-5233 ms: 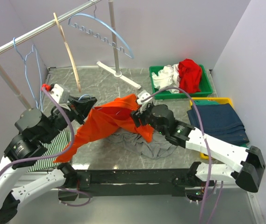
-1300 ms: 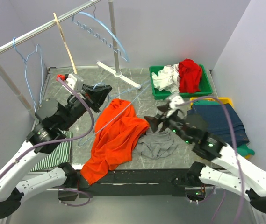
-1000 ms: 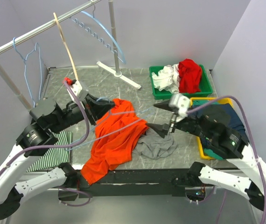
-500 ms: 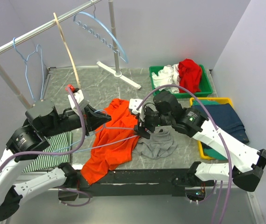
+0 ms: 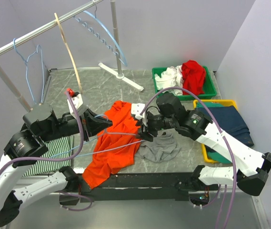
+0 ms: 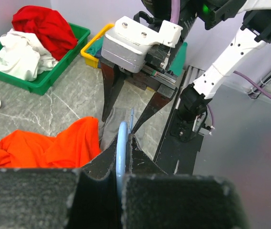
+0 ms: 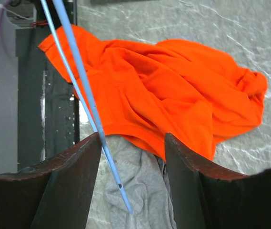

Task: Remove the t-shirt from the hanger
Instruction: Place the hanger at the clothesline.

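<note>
The orange t-shirt [image 5: 118, 138] lies crumpled on the table, its right edge over a grey garment [image 5: 163, 147]. My left gripper [image 5: 105, 123] is shut on the thin blue hanger [image 6: 122, 143], whose rods [image 5: 121, 143] stretch across and above the shirt. In the right wrist view the rods [image 7: 85, 95] run over the shirt's edge [image 7: 164, 90] with no cloth draped on them. My right gripper [image 7: 131, 143] hovers open above that edge and the grey cloth [image 7: 135, 191]. One hanger rod passes just inside its left finger [image 7: 73, 176].
A green bin [image 5: 211, 90] with white and red clothes and a yellow bin [image 5: 206, 152] with navy cloth stand at the right. Striped fabric [image 5: 54, 152] lies at the left. A clothes rail [image 5: 40, 31] carrying more hangers slants over the back left, its foot [image 5: 121, 76] behind the shirt.
My right arm has moved nearer and slightly up at the shirt's right edge, and its jaws have narrowed. The left gripper, holding the hanger, has shifted slightly nearer and lower.
</note>
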You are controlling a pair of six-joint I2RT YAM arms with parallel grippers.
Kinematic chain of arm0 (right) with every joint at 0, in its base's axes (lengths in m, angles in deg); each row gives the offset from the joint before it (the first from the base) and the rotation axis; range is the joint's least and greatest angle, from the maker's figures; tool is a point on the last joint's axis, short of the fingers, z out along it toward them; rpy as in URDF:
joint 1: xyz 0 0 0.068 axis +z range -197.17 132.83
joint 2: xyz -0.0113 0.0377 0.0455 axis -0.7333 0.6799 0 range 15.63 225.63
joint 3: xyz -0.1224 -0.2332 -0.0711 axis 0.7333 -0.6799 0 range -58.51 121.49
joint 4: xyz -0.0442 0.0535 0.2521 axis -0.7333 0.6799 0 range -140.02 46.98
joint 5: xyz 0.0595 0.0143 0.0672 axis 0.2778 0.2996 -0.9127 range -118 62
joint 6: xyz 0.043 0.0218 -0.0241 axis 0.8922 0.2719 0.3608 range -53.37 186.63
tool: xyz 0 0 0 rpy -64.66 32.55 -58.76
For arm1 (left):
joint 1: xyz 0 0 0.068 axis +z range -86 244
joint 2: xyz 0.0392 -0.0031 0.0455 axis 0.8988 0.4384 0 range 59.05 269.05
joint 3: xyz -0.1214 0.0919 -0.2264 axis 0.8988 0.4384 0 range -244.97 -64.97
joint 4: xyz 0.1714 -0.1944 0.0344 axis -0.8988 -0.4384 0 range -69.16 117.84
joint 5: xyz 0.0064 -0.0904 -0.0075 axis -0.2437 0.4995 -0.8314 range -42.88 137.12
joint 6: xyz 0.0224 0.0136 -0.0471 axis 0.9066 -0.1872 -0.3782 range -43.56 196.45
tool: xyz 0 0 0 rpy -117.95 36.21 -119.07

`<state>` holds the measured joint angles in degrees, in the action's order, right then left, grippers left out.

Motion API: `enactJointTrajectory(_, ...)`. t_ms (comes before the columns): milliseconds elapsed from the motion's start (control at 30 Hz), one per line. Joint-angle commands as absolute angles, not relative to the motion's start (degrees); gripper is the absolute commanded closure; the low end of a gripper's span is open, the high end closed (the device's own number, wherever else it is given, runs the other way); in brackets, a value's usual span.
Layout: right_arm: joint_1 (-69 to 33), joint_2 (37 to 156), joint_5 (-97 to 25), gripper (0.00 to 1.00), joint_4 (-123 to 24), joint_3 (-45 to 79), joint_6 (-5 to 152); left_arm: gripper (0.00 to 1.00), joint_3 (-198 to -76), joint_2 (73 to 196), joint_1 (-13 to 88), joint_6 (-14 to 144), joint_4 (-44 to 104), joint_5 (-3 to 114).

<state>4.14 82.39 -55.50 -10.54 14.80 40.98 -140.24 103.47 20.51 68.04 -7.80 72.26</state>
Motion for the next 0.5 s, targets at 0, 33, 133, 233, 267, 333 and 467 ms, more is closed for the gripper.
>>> enactJointTrajectory(0, 4.34, 82.33, -60.16, 0.43, -11.09, 16.37, 39.65, 0.99, -142.58, 102.91, 20.40, 67.66, -6.18, 73.84)
enactJointTrajectory(33, 4.42, 82.51, -60.60, 0.46, -10.83, 16.54, 39.47, 0.99, -142.58, 102.82, 20.40, 67.57, -5.92, 73.84)
enactJointTrajectory(133, 4.34, 83.74, -62.45, 0.61, -9.95, 17.16, 39.38, 0.99, -142.67, 102.55, 20.40, 67.31, -5.21, 72.70)
enactJointTrajectory(233, 4.25, 84.79, -63.50, 0.78, -9.07, 17.60, 39.65, 0.99, -142.23, 101.77, 20.40, 66.69, -3.37, 69.28)
enactJointTrajectory(267, 4.34, 84.88, -63.77, 0.82, -8.72, 17.60, 39.56, 0.99, -141.62, 101.41, 20.40, 66.52, -1.89, 68.48)
enactJointTrajectory(333, 4.34, 84.54, -63.94, 0.85, -8.98, 17.25, 40.00, 0.99, -140.83, 100.45, 20.31, 66.08, -0.91, 66.11)
enactJointTrajectory(467, 4.25, 82.08, -61.84, 1.00, -12.48, 15.23, 41.40, 0.80, -139.95, 99.30, 20.40, 65.90, -0.20, 61.89)
